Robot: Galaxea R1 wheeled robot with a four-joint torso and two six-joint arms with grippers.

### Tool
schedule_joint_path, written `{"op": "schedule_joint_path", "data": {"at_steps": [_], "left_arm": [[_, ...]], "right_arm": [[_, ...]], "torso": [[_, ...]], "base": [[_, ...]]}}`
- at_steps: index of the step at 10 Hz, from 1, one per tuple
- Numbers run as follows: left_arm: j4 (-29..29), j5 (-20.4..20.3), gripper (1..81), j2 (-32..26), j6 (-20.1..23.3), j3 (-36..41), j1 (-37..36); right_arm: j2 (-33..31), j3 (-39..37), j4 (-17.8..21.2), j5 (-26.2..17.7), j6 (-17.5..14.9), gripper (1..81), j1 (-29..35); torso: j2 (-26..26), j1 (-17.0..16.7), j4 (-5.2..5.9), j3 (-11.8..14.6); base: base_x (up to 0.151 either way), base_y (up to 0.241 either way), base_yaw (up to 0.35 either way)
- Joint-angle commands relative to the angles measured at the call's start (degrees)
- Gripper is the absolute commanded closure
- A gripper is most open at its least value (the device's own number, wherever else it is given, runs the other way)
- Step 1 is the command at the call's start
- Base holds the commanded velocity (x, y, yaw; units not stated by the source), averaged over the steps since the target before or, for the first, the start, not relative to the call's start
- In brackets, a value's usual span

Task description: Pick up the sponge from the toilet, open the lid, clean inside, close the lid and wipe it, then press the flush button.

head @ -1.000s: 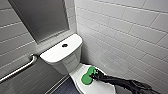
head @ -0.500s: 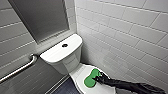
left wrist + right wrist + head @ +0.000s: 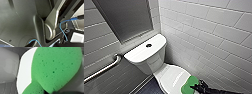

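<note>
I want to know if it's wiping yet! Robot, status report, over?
Right claw gripping sponge. Sponge at front end of closed toilet lid. Nothing else on lid. Over.

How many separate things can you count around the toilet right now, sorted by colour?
Green: 1, the sponge
White: 1, the toilet
Dark: 1, the flush button
Metal: 1, the grab bar
Total: 4

The sponge is porous matt foam, the toilet glossy ceramic, the grab rail polished metal.
</note>
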Motion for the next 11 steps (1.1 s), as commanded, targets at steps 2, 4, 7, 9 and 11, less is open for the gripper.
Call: {"op": "schedule_joint_path", "data": {"at_steps": [2, 4, 7, 9, 11], "left_arm": [[0.3, 1.1, 1.0, -1.2, 0.3, 1.9, 0.5], [0.4, 0.8, 1.0, -1.2, 0.3, 1.9, 0.5], [0.4, 0.8, 1.0, -1.0, 0.3, 1.9, 0.4], [0.3, 0.8, 1.0, -1.0, 0.3, 1.9, 0.4], [0.3, -0.5, 1.0, -1.1, 0.3, 1.9, 0.5]], "right_arm": [[-14.5, 12.0, -0.6, 4.0, -0.1, 81.1, -7.8], [-18.6, 15.1, -0.7, 7.0, -0.6, 81.1, -12.5], [-27.8, 28.9, -0.9, 12.2, -0.7, 81.1, -14.8], [-30.3, 36.7, -2.4, 12.2, -0.9, 81.1, -10.2], [-27.4, 36.9, -2.5, 7.2, -0.9, 81.1, -4.4]], "torso": [[0.0, 0.0, 0.0, 0.0], [0.0, 0.0, 0.0, 0.0], [0.0, 0.0, 0.0, 0.0], [0.0, 0.0, 0.0, 0.0], [0.0, 0.0, 0.0, 0.0]], "base": [[0.0, 0.0, 0.0], [0.0, 0.0, 0.0], [0.0, 0.0, 0.0], [0.0, 0.0, 0.0], [0.0, 0.0, 0.0]]}}
